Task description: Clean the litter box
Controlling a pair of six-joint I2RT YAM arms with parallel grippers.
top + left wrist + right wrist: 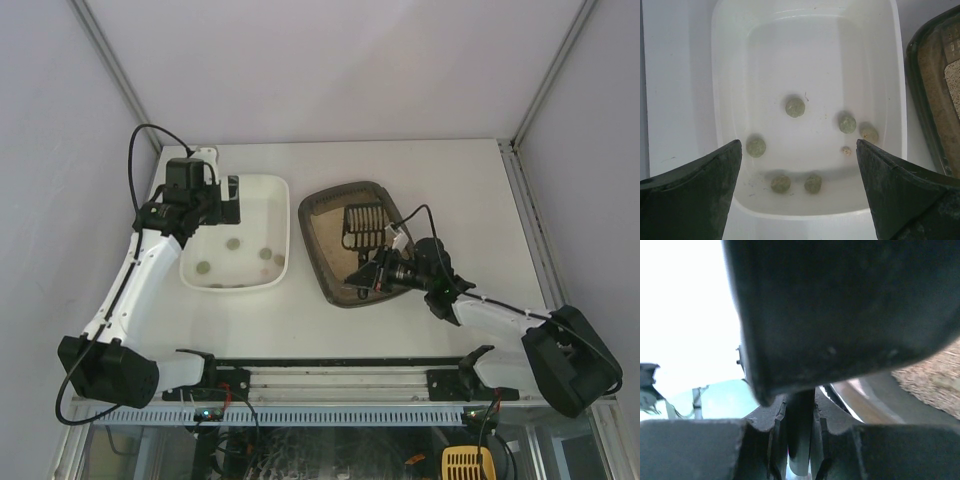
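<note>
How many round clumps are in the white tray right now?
6 in the white tray, plus a small crumb: one clump central, two toward its right wall, one toward its left, two at the near end. Left tool's fingers cover near corners.

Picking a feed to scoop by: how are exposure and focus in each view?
Top external: evenly lit, sharp, soft shadows. Left wrist: the white rectangular plastic tray looks hazy and washed out, but its greenish round clumps are legible. Right wrist: upper left blown out white; the black slotted plastic scoop held in the jaws looms dark and blurred, leaving a sliver of beige litter.
</note>
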